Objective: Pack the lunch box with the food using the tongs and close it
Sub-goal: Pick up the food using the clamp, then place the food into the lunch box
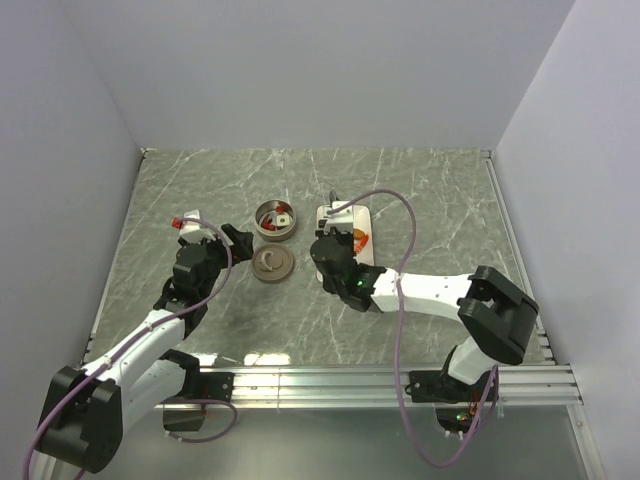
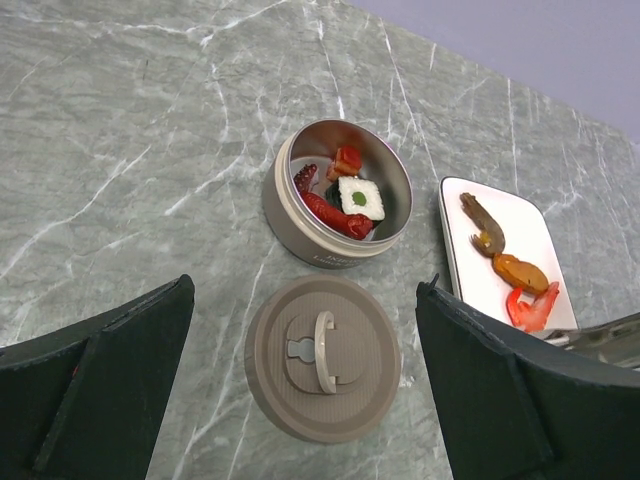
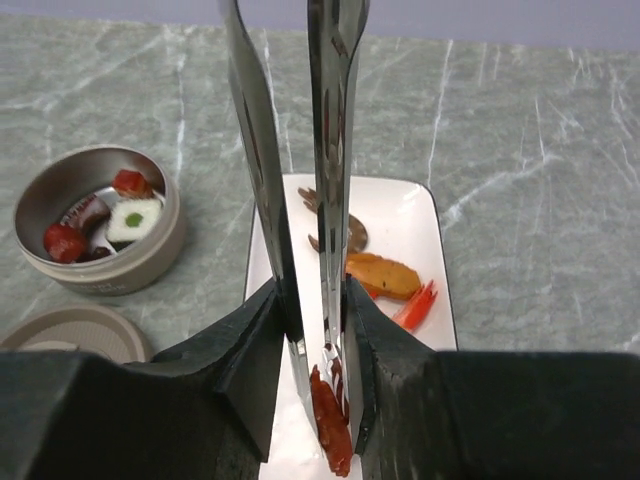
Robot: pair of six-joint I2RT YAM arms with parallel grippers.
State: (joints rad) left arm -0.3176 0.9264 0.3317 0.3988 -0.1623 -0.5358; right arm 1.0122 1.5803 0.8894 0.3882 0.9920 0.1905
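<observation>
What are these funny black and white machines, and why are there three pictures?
They are two robot arms bolted to a grey table. One picture looks down from above; the other two come from small cameras on the arms' wrists. On the table sit a round tin lunch box with some food inside, its lid lying beside it, and a white plate with more food. The right gripper squeezes long metal tongs over the plate. The left gripper is open and empty, near the lid.
</observation>
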